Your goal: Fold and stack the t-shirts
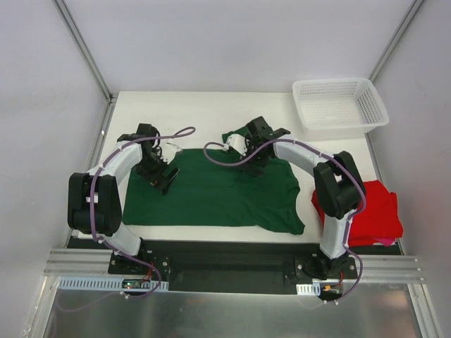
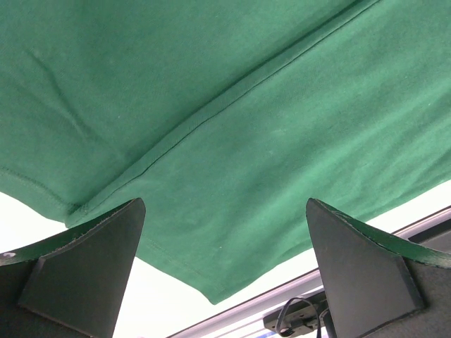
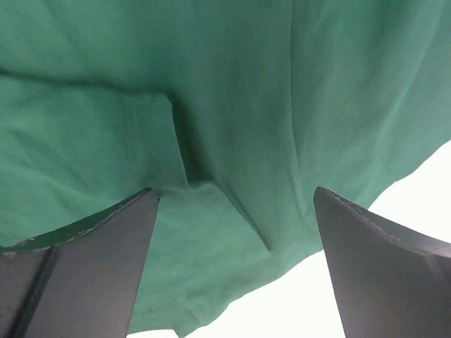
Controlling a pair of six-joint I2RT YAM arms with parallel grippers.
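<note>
The dark green t-shirt (image 1: 211, 193) lies spread across the middle of the table, a sleeve reaching to the near right. A red t-shirt (image 1: 373, 211) sits folded at the right edge. My left gripper (image 1: 163, 179) hovers over the green shirt's far left edge, open, with green cloth (image 2: 232, 141) and its corner under the fingers. My right gripper (image 1: 255, 167) stands open over the shirt's far edge near the middle, above a rumpled fold (image 3: 211, 176). Nothing is clamped between either pair of fingers.
A white mesh basket (image 1: 340, 104) stands at the far right corner. The table's bare white top (image 1: 197, 113) shows beyond the shirt. A metal rail (image 1: 232, 271) with the arm bases runs along the near edge.
</note>
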